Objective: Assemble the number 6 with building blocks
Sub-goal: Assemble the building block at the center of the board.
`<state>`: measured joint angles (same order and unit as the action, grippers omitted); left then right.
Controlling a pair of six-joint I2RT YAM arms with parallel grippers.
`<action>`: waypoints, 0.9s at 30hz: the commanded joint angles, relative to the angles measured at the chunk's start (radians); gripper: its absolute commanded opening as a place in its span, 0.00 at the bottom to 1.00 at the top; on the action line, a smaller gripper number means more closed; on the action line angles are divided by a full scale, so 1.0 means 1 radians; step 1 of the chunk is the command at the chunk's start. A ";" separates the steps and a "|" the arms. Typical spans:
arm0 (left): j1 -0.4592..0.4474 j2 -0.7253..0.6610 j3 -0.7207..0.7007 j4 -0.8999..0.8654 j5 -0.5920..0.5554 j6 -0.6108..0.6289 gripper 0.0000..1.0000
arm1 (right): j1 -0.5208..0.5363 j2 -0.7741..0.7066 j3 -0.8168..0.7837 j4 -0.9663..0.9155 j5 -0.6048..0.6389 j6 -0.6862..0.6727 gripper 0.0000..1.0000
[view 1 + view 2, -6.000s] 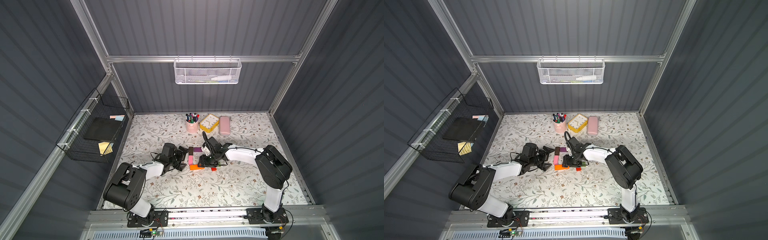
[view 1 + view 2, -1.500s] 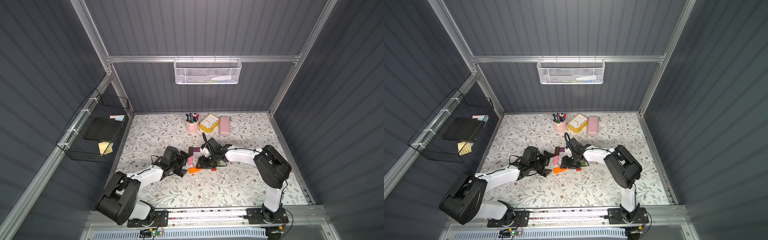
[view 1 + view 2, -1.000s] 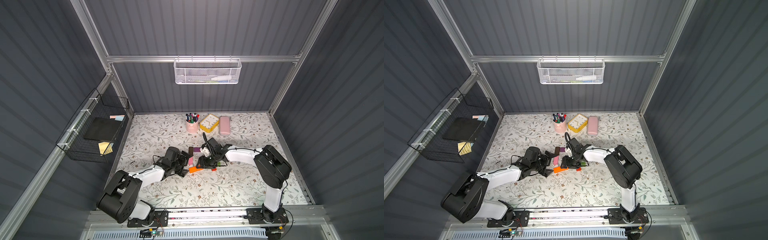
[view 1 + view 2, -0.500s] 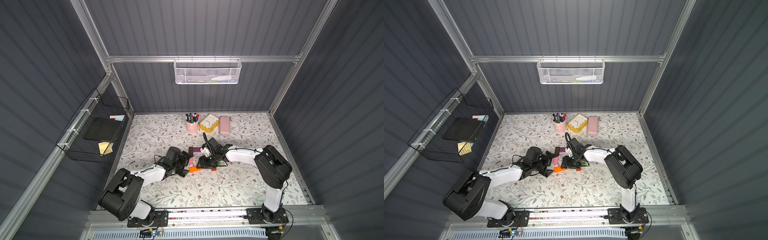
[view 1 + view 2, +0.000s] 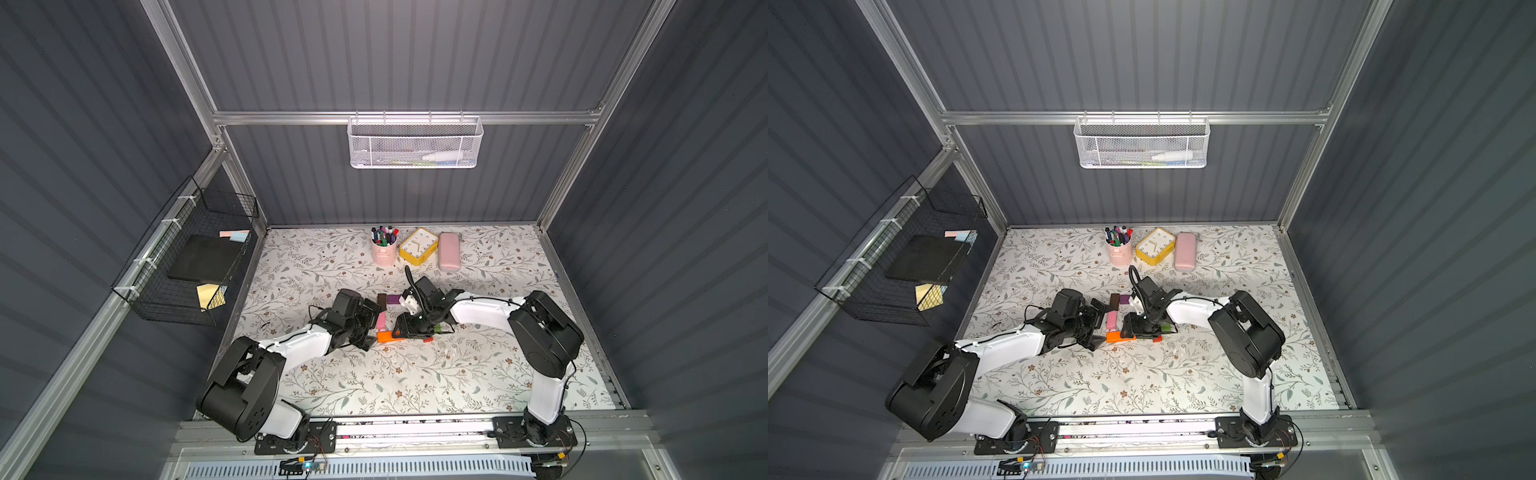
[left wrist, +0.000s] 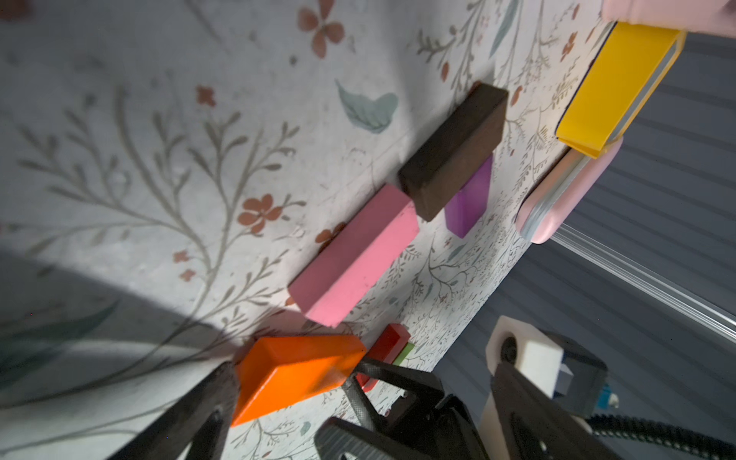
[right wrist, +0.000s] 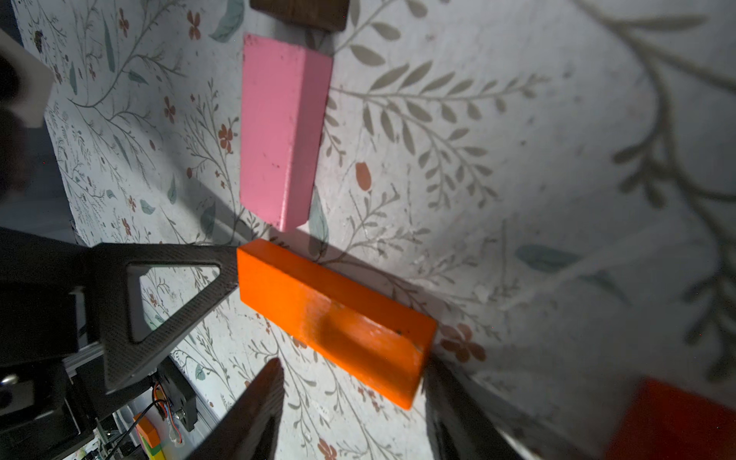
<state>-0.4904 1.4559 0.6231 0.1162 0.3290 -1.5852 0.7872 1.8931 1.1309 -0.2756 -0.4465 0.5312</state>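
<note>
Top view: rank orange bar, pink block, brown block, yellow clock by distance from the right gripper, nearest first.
1. orange bar, at the right gripper
2. pink block, just behind the bar's end
3. brown block, behind the pink
4. yellow clock, near the back wall

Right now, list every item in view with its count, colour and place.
orange bar: one, orange, table centre, crosswise at the pink block's near end
pink block: one, pink, in line with the brown block
brown block: one, dark brown, far end of that line
purple block: one, purple, right of the brown block
red block: one, red, beyond the bar's right end
green cube: one, green, beside the red block
pen cup: one, pink, back of table
clock: one, yellow, right of the cup
case: one, pale pink, right of the clock
mesh basket: one, white, back wall
wire basket: one, black, left wall
table: one, floral
left gripper: open, at the bar's left end
right gripper: open, at its right end
</note>
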 commanded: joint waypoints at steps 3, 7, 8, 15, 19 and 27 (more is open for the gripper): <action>0.012 0.019 0.055 -0.036 -0.002 0.053 0.99 | 0.006 -0.015 0.013 0.012 -0.011 0.001 0.58; 0.012 0.023 0.049 -0.036 -0.002 0.054 0.99 | 0.006 -0.014 0.015 0.011 -0.009 0.000 0.58; 0.012 0.022 0.048 -0.036 -0.002 0.054 1.00 | 0.006 -0.015 0.015 0.012 -0.009 0.000 0.58; 0.013 0.027 0.053 -0.040 0.001 0.057 0.99 | 0.006 -0.016 0.012 0.008 -0.004 -0.002 0.58; 0.025 -0.010 0.047 -0.075 -0.014 0.069 0.99 | 0.005 -0.014 0.009 0.009 0.000 -0.001 0.58; 0.039 0.002 0.050 -0.082 -0.012 0.099 0.99 | 0.004 -0.015 0.006 0.012 0.000 0.000 0.58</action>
<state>-0.4561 1.4540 0.6594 0.0532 0.3248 -1.5246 0.7879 1.8931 1.1313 -0.2596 -0.4480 0.5308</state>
